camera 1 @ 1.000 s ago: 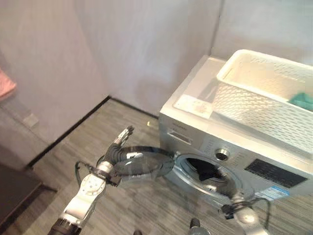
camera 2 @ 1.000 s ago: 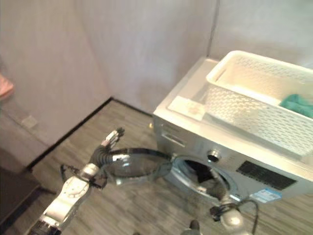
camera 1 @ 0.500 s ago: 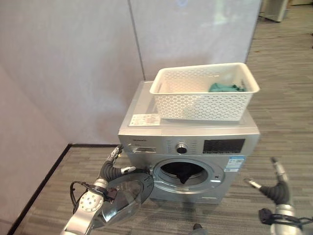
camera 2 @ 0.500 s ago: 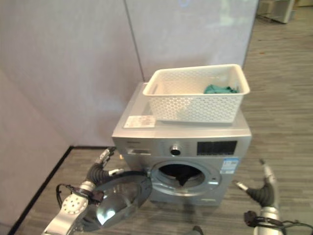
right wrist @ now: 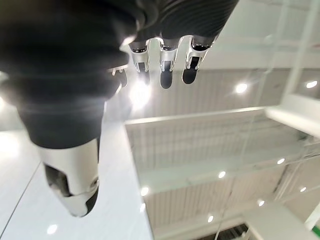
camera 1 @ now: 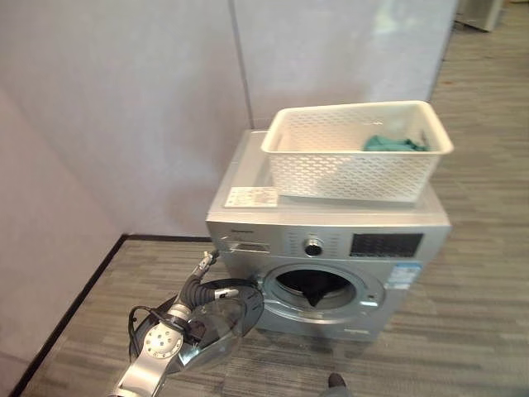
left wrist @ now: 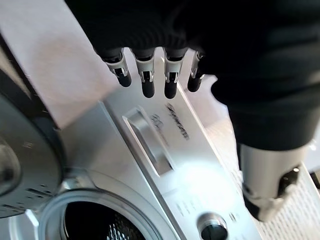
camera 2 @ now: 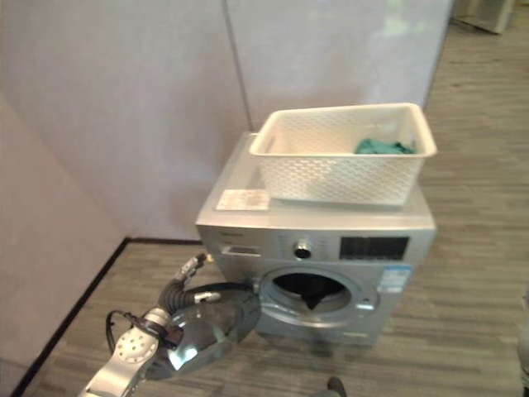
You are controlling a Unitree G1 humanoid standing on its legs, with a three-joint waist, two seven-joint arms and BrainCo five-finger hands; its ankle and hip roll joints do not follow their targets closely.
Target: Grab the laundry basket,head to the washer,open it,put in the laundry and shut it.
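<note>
A silver front-loading washer stands against the wall. Its round door is swung open to the left. Dark laundry lies in the drum opening. On top of the washer rests a white lattice laundry basket with a green cloth in its far right corner. My left hand is open beside the door's upper edge, and its straight fingers point at the detergent drawer. Held apart from everything, my right hand is open too, fingers aimed at a lit ceiling.
Pale walls close in behind the washer and on the left, with a black skirting line along the left wall. A white label sheet lies on the washer top beside the basket. Grey plank floor spreads to the right.
The camera has swung from a tilted look to a level one and shifted a little. My right hand has risen from low at the right. My left hand stays by the open door.
</note>
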